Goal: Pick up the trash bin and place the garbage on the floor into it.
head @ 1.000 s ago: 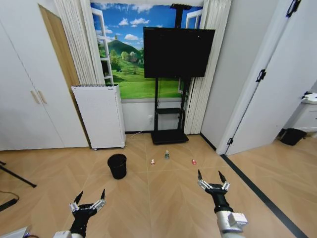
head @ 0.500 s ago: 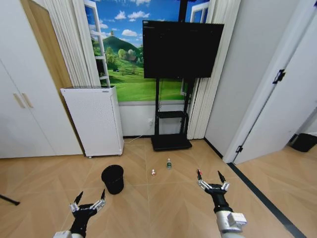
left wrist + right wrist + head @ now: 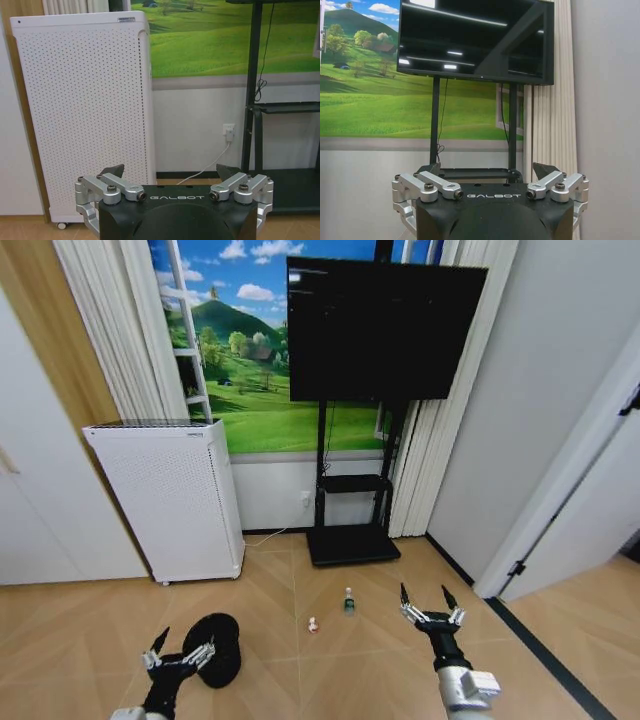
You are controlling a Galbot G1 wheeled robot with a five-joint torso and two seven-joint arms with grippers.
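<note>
Your left gripper [image 3: 178, 650] hangs low at your left with its two fingers spread apart and nothing between them. In the head view its right fingertip overlaps the trash bin [image 3: 215, 648], which stands on the floor [image 3: 90, 625] just behind it; you cannot tell from that view whether they touch. The bin is small, black and round, and its open mouth faces up. The left wrist view looks past that gripper [image 3: 171, 176] at a tall white perforated appliance [image 3: 85, 110] standing against the wall.

Your right gripper [image 3: 429, 606] is held out in front at your right, fingers also apart and empty, above bare parquet. Its own wrist view shows the gripper [image 3: 488, 171] aimed toward a black television [image 3: 475, 40] on a black stand [image 3: 436, 125], with a curtain [image 3: 551, 125] beside it.

The garbage lies ahead of you, between the two arms and in front of the stand's base [image 3: 347, 543]. A clear bottle [image 3: 349, 601] with a green label and white cap stands upright on the wood. A tiny red-and-white piece [image 3: 313, 624] rests near it, toward the bin's side. The floor is light tan herringbone, with a dark border strip [image 3: 545, 655] running along the right wall.
</note>
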